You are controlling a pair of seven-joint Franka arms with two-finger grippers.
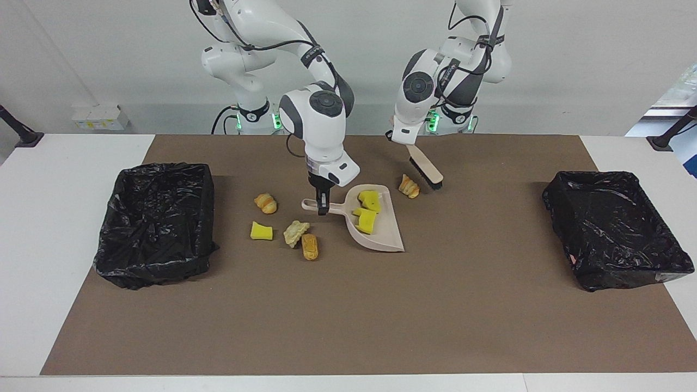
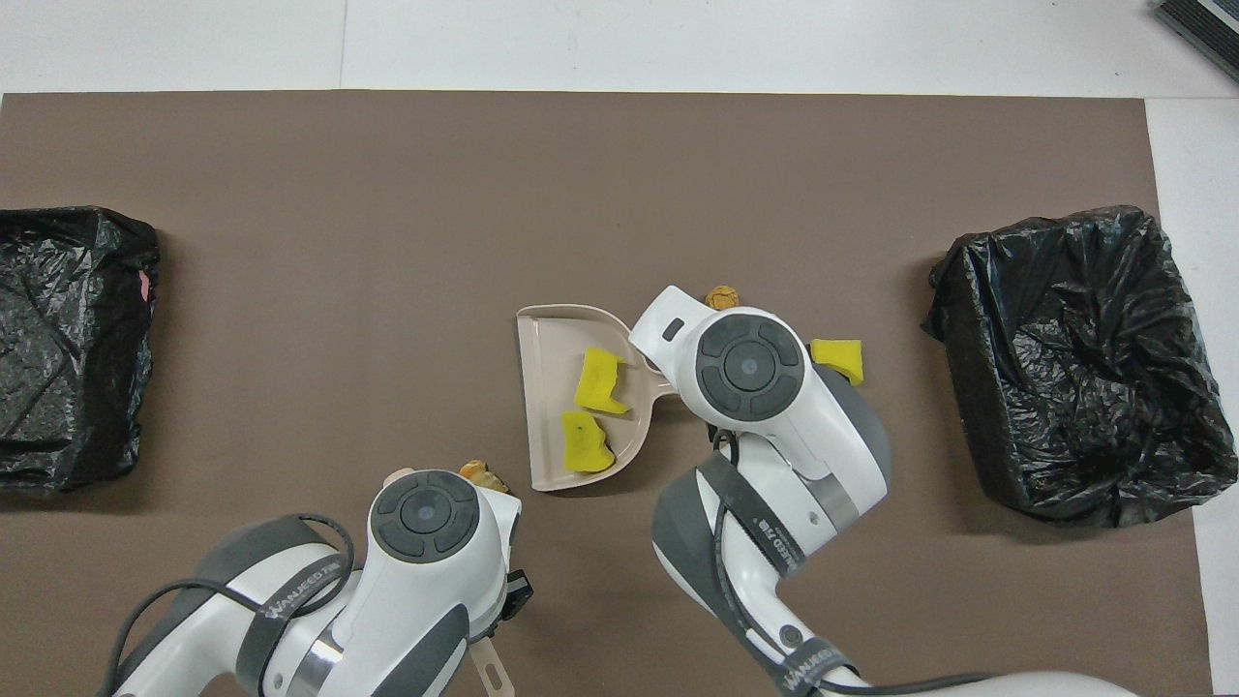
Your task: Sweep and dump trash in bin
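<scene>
- My right end effector [image 1: 322, 210] is clamped narrow on the handle of the dustpan [image 1: 381, 231], which I see lifted off the brown mat [image 1: 348, 316] (its shadow lies under it).
- Two yellow chunks [image 1: 366, 211] sit in the dustpan.
- My left end effector [image 1: 405, 142] is pinched tight on the handle of the brush [image 1: 426, 170], which slants down with its bristles close to the mat.
- A bread lump [image 1: 408, 186] lies on the mat just beside the brush head.
- Four more pieces [image 1: 286, 223] lie loose on the mat, toward the right arm's end of the tabletop from the dustpan.
- A black-lined bin [image 1: 155, 223] stands at the right arm's end, another bin [image 1: 615, 228] at the left arm's end.
</scene>
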